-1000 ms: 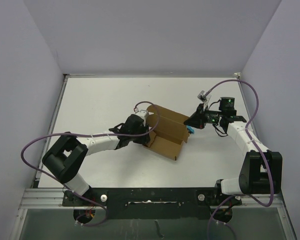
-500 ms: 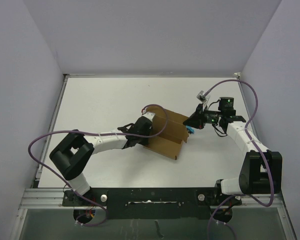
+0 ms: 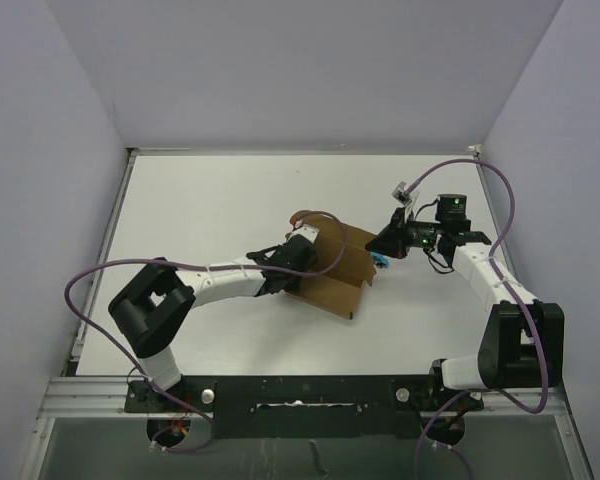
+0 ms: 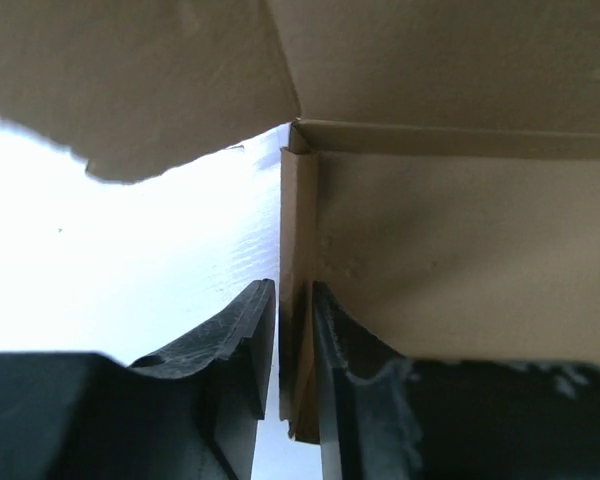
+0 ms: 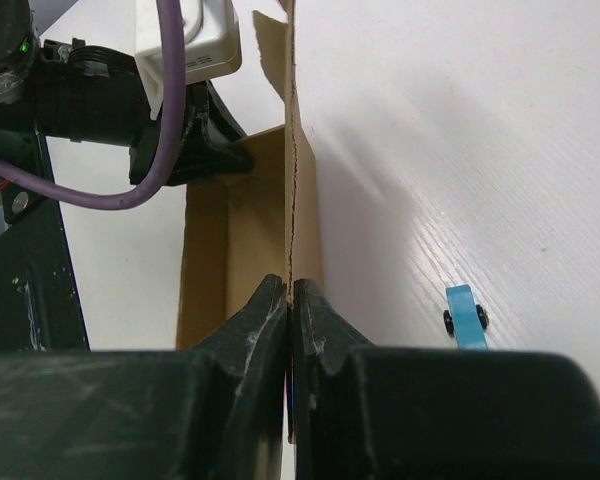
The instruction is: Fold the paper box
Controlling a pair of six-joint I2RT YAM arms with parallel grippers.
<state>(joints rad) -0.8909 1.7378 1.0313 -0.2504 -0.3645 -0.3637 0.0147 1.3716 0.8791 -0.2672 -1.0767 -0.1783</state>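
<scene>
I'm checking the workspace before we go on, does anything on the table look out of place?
A small blue wheeled object lies on the table right beside the paper box, near the right pincer. It looks like a stray item, not a piece of the box.

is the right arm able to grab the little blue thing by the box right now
Probably not yet: the right gripper is shut on a panel of the paper box. The blue thing lies uncovered on the table beside it, so after letting go the way looks free.
</scene>
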